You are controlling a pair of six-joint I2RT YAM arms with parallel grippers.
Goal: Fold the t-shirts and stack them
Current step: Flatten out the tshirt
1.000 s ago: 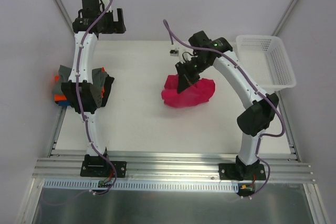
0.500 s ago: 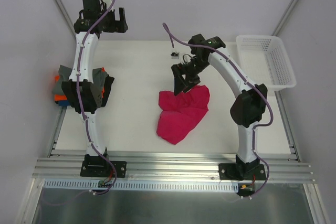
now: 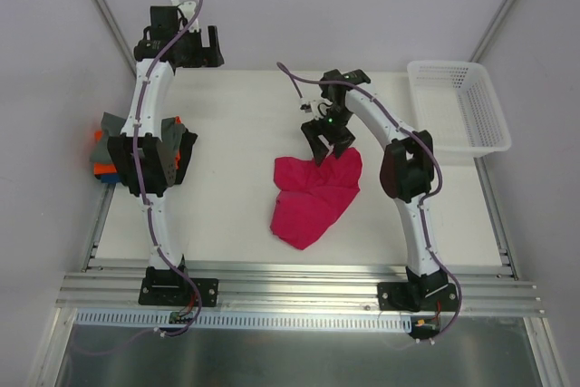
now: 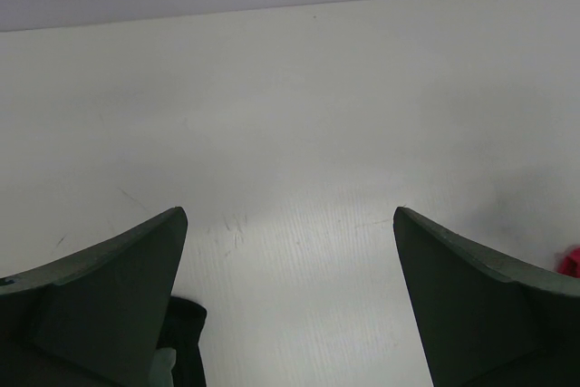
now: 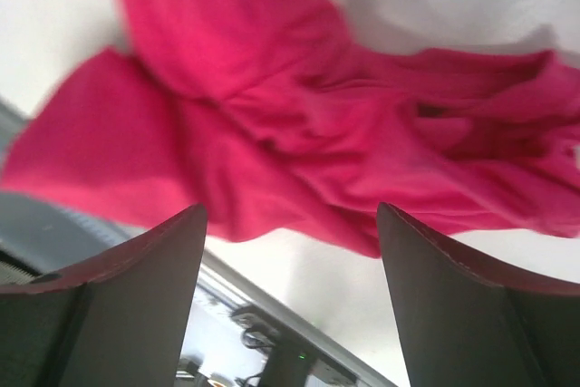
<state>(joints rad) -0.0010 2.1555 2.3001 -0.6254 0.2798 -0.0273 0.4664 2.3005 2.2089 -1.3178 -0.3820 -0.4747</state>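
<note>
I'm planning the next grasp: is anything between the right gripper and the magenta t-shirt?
Nothing visible does. The right gripper hangs just over the far edge of the magenta t-shirt, jaws open, and the wrist view shows the cloth beyond them. The white basket stands apart, far off to the right.

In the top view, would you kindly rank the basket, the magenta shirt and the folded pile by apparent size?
1. white plastic lattice basket
2. crumpled magenta-red cloth t-shirt, only slightly smaller
3. folded multicoloured shirt pile, partly hidden by the left arm: unsure
</note>
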